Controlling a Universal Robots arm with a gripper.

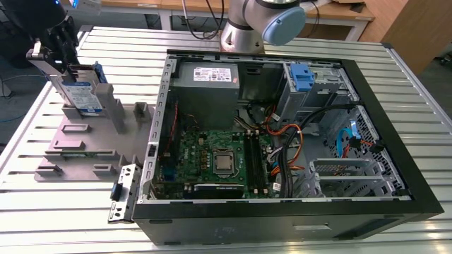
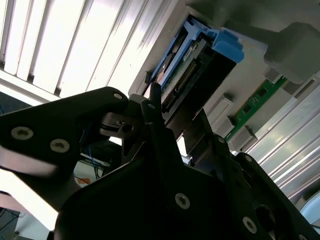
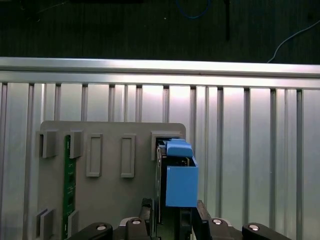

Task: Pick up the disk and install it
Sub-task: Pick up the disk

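The disk (image 1: 82, 97) stands on edge in a slot of the grey fixture (image 1: 78, 143) at the exterior view's left, its white-and-blue label facing out. My gripper (image 1: 65, 63) comes down over its top edge. In the first wrist view the disk's blue carrier (image 3: 180, 182) sits between my two fingers (image 3: 146, 215), which press close on both sides of it. The second wrist view shows the disk (image 2: 195, 65) edge-on, with its blue rail and connector running up from my fingers (image 2: 151, 107). The gripper is shut on the disk.
The open computer case (image 1: 395, 209) lies at the exterior view's right, with a blue bracket (image 1: 302, 78) on its drive cage and a grey power supply (image 1: 211, 74) at the back. A green memory stick (image 3: 68, 185) lies in the fixture. The arm's base (image 1: 261, 21) stands behind the case.
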